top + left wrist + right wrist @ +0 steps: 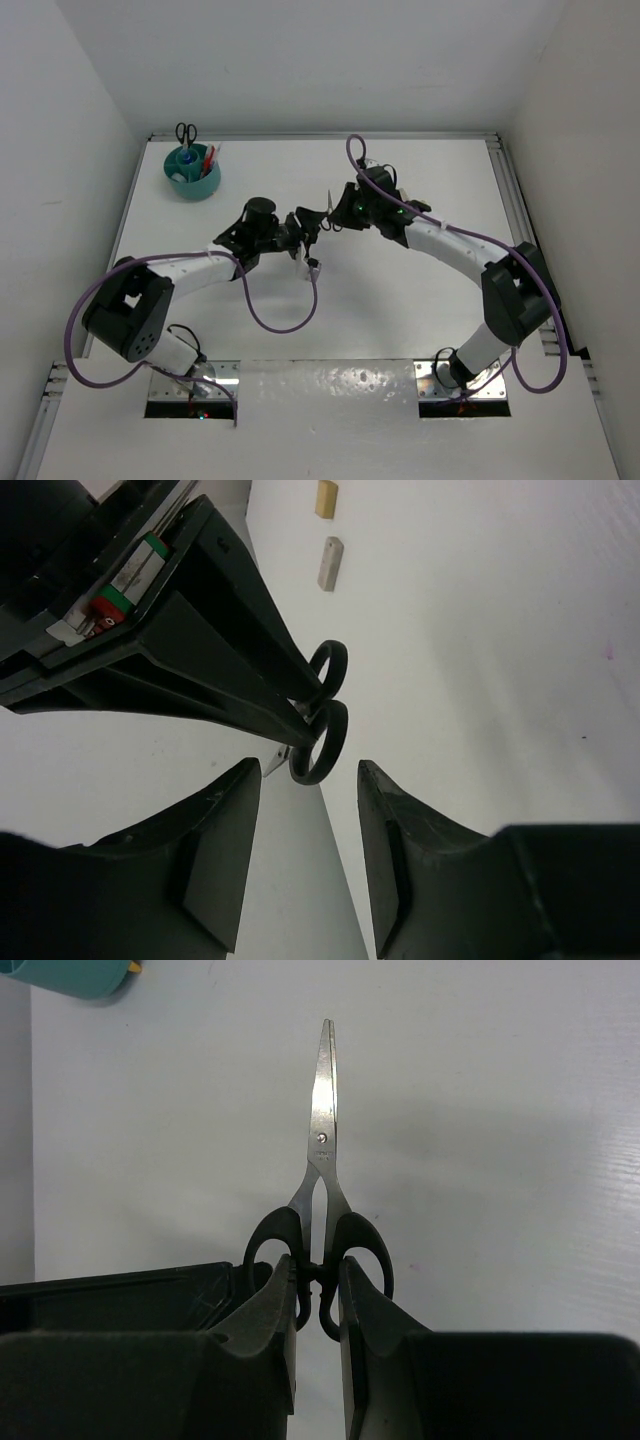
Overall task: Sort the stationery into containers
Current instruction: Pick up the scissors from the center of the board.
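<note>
As things stand: the right tool (318,1272) is clamped on the two loop handles of a pair of black-handled steel scissors (322,1140), with the blades shut and pointing straight away from the wrist.
Left tool (308,772): its jaws stand apart with nothing between the pads. The scissors' loops sit just past its fingertips.
Where: both tools meet over the middle of the white surface (420,170), well apart from the round teal plastic desk organiser (196,190) in the far left corner. That organiser already carries another pair of black-handled scissors (186,131), standing handles up.
Step in hand: probably a handover from right to left, since the organiser lies on the left arm's side.
How to do it well: bring the left pads around a part the right fingers do not cover, either the outer loops or the shank near the pivot. Close firmly before the right lets go, and keep the blades shut.
Risk: thin, slick steel may swivel in a loose pinch and drop.
After: lower the scissors blades first into a free compartment.
</note>
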